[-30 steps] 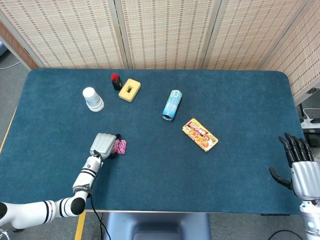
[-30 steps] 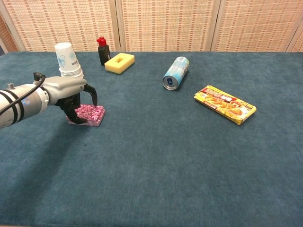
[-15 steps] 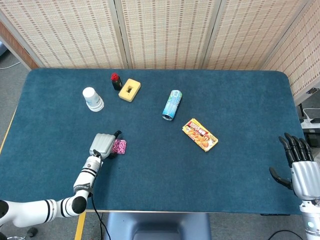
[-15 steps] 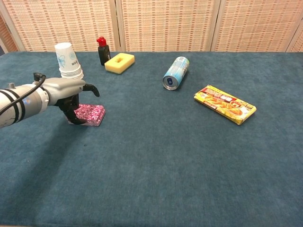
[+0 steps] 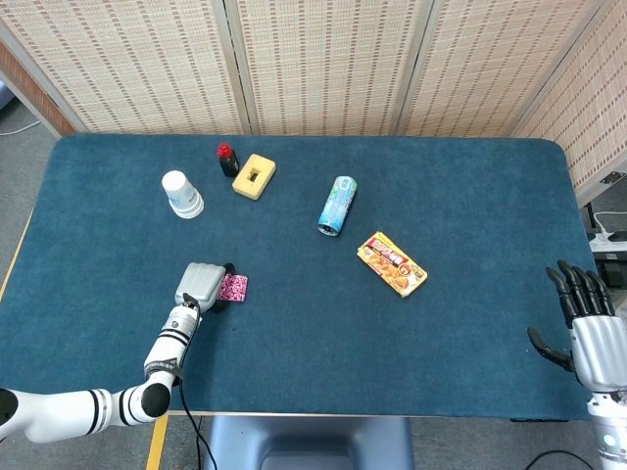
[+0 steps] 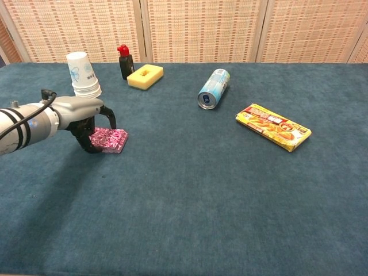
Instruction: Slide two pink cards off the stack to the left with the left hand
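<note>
A small stack of pink patterned cards (image 5: pixel 235 287) (image 6: pixel 111 140) lies on the blue table at the front left. My left hand (image 5: pixel 201 284) (image 6: pixel 79 112) hovers over the stack's left side. Its fingers (image 6: pixel 109 115) bend down, and the tips are at the back and front edges of the cards. The lower fingers hide the stack's left edge, and nothing is lifted. At the table's right front edge my right hand (image 5: pixel 586 331) is held about level with fingers spread and empty; the chest view does not show it.
A white paper cup (image 5: pixel 182 194) (image 6: pixel 83 72) stands behind the left hand. A dark bottle with a red cap (image 5: pixel 227 159) (image 6: pixel 125 61) and a yellow sponge (image 5: pixel 254 175) (image 6: pixel 145 76) sit further back. A can (image 5: pixel 337 206) (image 6: pixel 213 88) and a snack pack (image 5: pixel 392 263) (image 6: pixel 273 127) lie to the right.
One finger of the left hand lifted off the cards half a second ago and has come down to the stack's back edge again. The right hand has not moved.
</note>
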`<action>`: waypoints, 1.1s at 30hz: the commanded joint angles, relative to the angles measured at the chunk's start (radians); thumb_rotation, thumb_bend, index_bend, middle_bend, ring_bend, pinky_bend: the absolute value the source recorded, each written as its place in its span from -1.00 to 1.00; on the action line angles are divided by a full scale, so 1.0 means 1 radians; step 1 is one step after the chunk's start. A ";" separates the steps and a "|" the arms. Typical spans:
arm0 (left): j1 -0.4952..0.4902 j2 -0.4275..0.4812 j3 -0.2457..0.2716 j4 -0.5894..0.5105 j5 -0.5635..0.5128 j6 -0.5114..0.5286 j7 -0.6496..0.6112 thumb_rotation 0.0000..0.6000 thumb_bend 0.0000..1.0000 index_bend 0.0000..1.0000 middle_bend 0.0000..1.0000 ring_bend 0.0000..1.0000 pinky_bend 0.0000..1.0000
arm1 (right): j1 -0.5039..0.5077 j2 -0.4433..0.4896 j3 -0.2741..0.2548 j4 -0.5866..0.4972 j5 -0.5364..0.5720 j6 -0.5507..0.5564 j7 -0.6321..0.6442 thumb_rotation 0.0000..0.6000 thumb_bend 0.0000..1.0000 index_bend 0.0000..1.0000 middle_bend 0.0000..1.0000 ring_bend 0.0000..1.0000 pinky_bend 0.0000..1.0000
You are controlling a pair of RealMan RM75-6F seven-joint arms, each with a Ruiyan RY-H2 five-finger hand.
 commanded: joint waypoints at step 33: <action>0.066 0.086 0.060 -0.048 0.106 0.079 -0.031 1.00 -0.36 0.16 1.00 1.00 1.00 | 0.001 0.000 -0.001 -0.002 0.003 -0.005 -0.005 1.00 -0.56 -1.00 -1.00 -1.00 -0.90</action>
